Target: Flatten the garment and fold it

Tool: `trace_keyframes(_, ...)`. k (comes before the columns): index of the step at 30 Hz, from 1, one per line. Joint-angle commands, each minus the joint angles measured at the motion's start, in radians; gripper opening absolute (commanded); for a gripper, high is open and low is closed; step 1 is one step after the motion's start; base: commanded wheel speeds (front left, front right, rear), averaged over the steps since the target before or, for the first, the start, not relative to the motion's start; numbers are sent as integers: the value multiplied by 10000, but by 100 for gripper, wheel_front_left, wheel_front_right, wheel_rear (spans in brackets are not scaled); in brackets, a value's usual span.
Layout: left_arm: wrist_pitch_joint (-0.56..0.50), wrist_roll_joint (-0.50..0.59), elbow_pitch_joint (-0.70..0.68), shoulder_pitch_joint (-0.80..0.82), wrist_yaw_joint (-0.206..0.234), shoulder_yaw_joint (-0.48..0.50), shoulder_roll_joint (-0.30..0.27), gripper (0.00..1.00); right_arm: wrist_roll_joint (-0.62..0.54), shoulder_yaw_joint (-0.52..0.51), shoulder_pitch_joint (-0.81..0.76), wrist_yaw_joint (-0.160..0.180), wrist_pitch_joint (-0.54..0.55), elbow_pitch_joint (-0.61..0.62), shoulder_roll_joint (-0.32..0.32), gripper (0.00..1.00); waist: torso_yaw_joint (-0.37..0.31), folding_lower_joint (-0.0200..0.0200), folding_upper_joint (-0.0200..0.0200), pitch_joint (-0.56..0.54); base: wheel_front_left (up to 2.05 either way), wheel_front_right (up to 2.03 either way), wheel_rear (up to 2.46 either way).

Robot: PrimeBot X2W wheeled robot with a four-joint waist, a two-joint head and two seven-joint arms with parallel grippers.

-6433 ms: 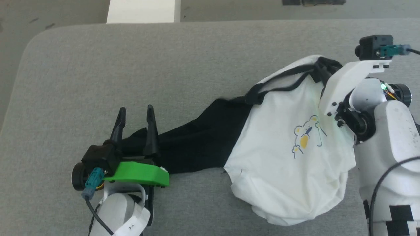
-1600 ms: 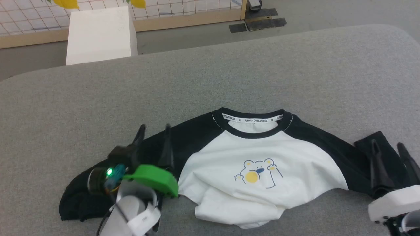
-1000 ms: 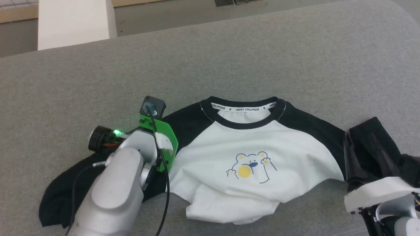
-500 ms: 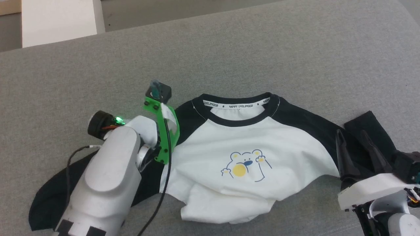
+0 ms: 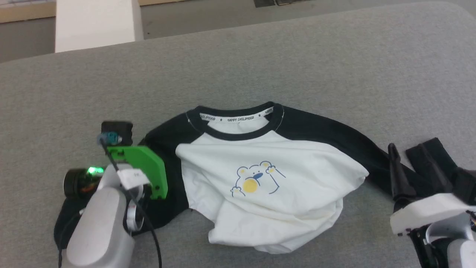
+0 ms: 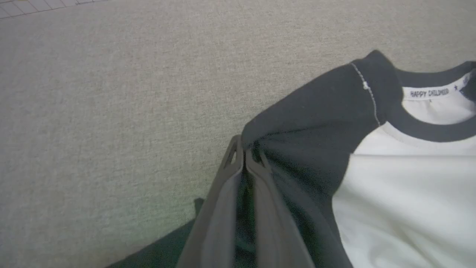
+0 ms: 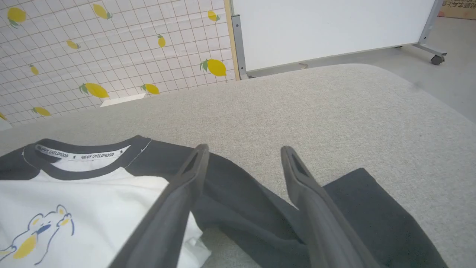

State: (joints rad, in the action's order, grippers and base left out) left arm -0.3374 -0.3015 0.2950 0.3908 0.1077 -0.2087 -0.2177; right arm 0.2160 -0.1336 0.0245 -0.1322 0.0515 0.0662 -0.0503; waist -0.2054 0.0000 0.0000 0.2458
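The soft white garment (image 5: pixel 267 186), its neck tape (image 5: pixel 238 118) reading "HAPPY CHILDHOOD", lies print-up on the grey woven worktop (image 5: pixel 260 56). My left tool (image 6: pixel 244 152) pinches its black sleeve (image 6: pixel 308 123); my right tool (image 7: pixel 244 150) gapes astride the other sleeve (image 7: pixel 238 201).

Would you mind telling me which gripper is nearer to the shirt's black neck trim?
Left. The left gripper is shut on the black sleeve just beside the neck trim; the right gripper stands open over the other sleeve, farther out toward its cuff.
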Motion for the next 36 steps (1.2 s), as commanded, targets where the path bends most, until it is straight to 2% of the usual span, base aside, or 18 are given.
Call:
trace_keyframes(1,68,-127,-116,-334,102,81,-66,0,-201,-81,336,15,86,-3,-20,100,200,0,0,-88,0,0,0)
trace_keyframes(3,87,-224,-317,-615,142,112,-37,0,-384,-121,658,15,379,-216,-173,100,311,0,0,-68,0,0,0)
trace_keyframes(9,11,-291,-730,-824,79,-82,38,0,-425,601,2283,15,2117,-1538,-1357,100,665,0,0,245,0,0,0)
trace_keyframes(14,-69,-244,-863,-511,11,-328,157,0,457,2085,3779,15,3686,-2955,-2411,100,1013,0,0,622,0,0,0)
trace_keyframes(20,-48,-236,-850,-201,-46,-556,334,0,1704,4003,4954,15,5050,-4029,-3444,100,1346,0,0,974,0,0,0)
trace_keyframes(26,-21,-277,-710,-43,-100,-676,401,0,2330,5199,5570,15,6535,-4920,-4073,100,1523,0,0,1110,0,0,0)
trace_keyframes(27,-15,-286,-692,-36,-104,-684,400,0,2453,5285,5625,15,6729,-4994,-4101,95,1531,0,0,1113,0,0,0)
trace_keyframes(28,-10,-297,-673,-29,-110,-693,396,0,2615,5440,5676,15,6991,-5045,-4138,29,1533,0,0,1113,0,0,0)
trace_keyframes(29,-3,-307,-658,-26,-119,-699,389,0,2716,5542,5712,15,7194,-5073,-4186,2,1529,0,0,1107,0,0,0)
trace_keyframes(32,66,-307,-654,-1,-284,-785,289,0,2925,5726,5853,15,7534,-4983,-4353,0,1482,0,0,1073,0,0,0)
trace_keyframes(36,188,-506,-755,210,-664,-752,112,0,2906,5704,6143,15,7154,-4691,-4534,0,1350,0,0,990,0,0,0)
